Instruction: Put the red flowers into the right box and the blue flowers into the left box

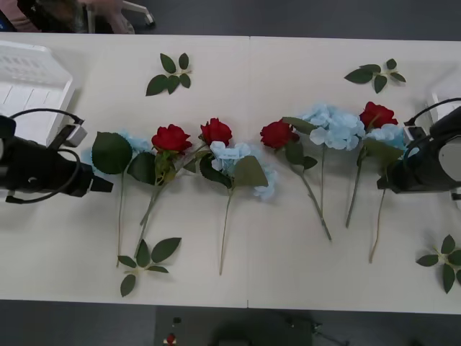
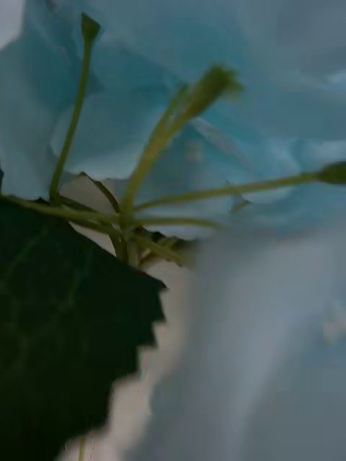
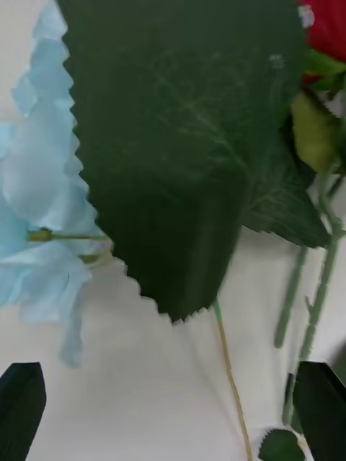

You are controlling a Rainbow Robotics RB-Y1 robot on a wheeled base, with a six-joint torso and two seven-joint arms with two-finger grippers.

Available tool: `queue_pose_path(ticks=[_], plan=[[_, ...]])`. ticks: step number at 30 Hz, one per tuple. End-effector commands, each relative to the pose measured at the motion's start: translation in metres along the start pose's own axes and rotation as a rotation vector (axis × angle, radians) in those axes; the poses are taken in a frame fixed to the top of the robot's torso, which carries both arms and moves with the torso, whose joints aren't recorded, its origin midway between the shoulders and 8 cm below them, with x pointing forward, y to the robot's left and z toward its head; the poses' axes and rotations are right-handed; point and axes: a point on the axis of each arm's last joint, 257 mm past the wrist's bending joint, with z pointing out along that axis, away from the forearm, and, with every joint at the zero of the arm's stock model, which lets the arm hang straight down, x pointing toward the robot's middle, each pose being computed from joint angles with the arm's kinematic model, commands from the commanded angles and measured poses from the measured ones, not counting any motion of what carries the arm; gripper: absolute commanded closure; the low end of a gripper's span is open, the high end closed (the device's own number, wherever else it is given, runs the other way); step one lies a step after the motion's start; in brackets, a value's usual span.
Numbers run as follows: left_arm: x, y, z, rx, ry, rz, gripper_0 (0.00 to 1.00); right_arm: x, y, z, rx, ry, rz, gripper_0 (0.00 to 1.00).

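- At the far left of the table point(image 1: 288, 274) sits the left box point(image 1: 32, 83), its ribbed white wall just beyond the left arm.
- Left gripper point(image 3: 169, 403) lies low over the table by the leftmost of the blue flowers point(image 1: 133, 144); its two black fingertips point(image 3: 21, 392) stand wide apart with nothing between them, a broad green leaf point(image 3: 180, 144) just ahead.
- Across the middle the red flowers point(image 1: 171, 138) and blue ones lie in a row, blooms far, stems near.
- Loose leaf sprigs point(image 1: 171, 74) lie far and near of the row.
- Right gripper sits at the rightmost blue cluster point(image 1: 389, 135); pale petals point(image 2: 238, 94) crowd its wrist camera, and I cannot tell how its fingers stand.
- At the far right edge shows a pale corner of the right box point(image 1: 443, 101).
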Motion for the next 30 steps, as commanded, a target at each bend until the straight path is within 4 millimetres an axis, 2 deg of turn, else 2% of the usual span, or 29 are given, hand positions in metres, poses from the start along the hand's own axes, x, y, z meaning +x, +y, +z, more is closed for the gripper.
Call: queue_pose_path(ticks=[1, 6, 7, 8, 9, 11, 12, 14, 17, 19, 20, 21, 22, 26, 30], plan=[[-0.032, 0.007, 0.002, -0.073, 0.005, -0.014, 0.0, -0.028, 0.011, 0.003, -0.024, -0.055, 0.099, 0.1], [-0.041, 0.0, 0.024, -0.132, 0.085, 0.028, 0.0, -0.031, 0.012, 0.017, -0.026, -0.067, 0.118, 0.1], [-0.042, -0.004, 0.032, -0.138, 0.099, 0.029, 0.0, -0.03, 0.012, 0.022, -0.021, -0.068, 0.121, 0.27], [-0.042, -0.004, 0.034, -0.143, 0.104, 0.031, 0.0, -0.03, 0.012, 0.024, -0.021, -0.068, 0.124, 0.36], [-0.042, -0.002, 0.039, -0.151, 0.11, 0.032, 0.0, -0.032, 0.012, 0.026, -0.022, -0.073, 0.133, 0.58], [-0.043, 0.0, 0.044, -0.156, 0.111, 0.023, 0.0, -0.033, 0.011, 0.027, -0.023, -0.073, 0.143, 0.74], [-0.042, -0.001, 0.05, -0.152, 0.109, 0.014, 0.0, -0.033, 0.01, 0.029, -0.023, -0.073, 0.145, 0.87], [-0.041, -0.004, 0.058, -0.148, 0.111, 0.009, 0.0, -0.033, 0.009, 0.03, -0.021, -0.071, 0.147, 1.0], [-0.038, -0.01, 0.07, -0.14, 0.121, 0.002, 0.0, -0.035, 0.009, 0.03, -0.024, -0.077, 0.147, 1.0], [-0.036, -0.016, 0.08, -0.131, 0.122, -0.008, 0.35, -0.04, 0.009, 0.027, -0.026, -0.085, 0.143, 1.0], [-0.037, -0.016, 0.083, -0.131, 0.115, -0.012, 0.57, -0.042, 0.01, 0.026, -0.027, -0.088, 0.139, 1.0], [-0.038, -0.017, 0.087, -0.13, 0.11, -0.017, 0.86, -0.046, 0.01, 0.023, -0.029, -0.093, 0.137, 1.0], [-0.038, -0.016, 0.09, -0.133, 0.105, -0.025, 0.99, -0.048, 0.009, 0.021, -0.034, -0.094, 0.137, 1.0], [-0.044, -0.013, 0.093, -0.14, 0.077, -0.028, 1.0, -0.059, 0.006, 0.001, -0.068, -0.105, 0.072, 1.0], [-0.061, -0.005, 0.079, -0.151, 0.039, -0.023, 1.0, -0.066, 0.006, -0.034, -0.127, -0.126, -0.032, 1.0]])
